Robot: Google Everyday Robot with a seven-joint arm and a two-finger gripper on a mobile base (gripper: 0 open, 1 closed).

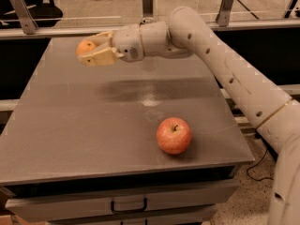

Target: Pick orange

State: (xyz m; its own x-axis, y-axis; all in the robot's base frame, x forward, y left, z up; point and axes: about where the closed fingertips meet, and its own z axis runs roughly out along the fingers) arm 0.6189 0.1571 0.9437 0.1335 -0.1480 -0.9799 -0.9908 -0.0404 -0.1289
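The orange [85, 46] is round, so there's no long axis or pointing direction to call. It's sitting right at the tip of the gripper [92, 50], over the far left part of the table [70, 125]. The jaws are pinching it, not just spread around it. The arm [220, 60] is coming in from the lower right, rising, bending and stretching out leftward roughly level, with its shadow lying across the tabletop. The apple [174, 135] is standing stem-up near the front right, well apart from the orange. A drawer [129, 204] is showing under the grey top, with metal posts [20, 11] lining the back.
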